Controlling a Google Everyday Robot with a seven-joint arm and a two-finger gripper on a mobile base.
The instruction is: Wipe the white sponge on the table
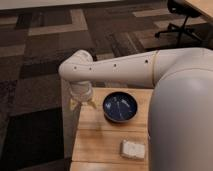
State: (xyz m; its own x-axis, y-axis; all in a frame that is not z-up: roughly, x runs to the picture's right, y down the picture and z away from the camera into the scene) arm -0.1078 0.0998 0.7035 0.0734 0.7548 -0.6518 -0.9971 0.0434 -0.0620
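Obs: gripper point(83, 103) hangs over far-left corner of table point(97, 137), its 2 fingers spread, nothing between them. The white sponge point(132, 149) lies flat near the table's near edge, well apart from gripper; blue bowl point(121, 108) between them

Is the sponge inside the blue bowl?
No, the white sponge lies on the table outside the blue bowl, while the gripper hangs beside the bowl.
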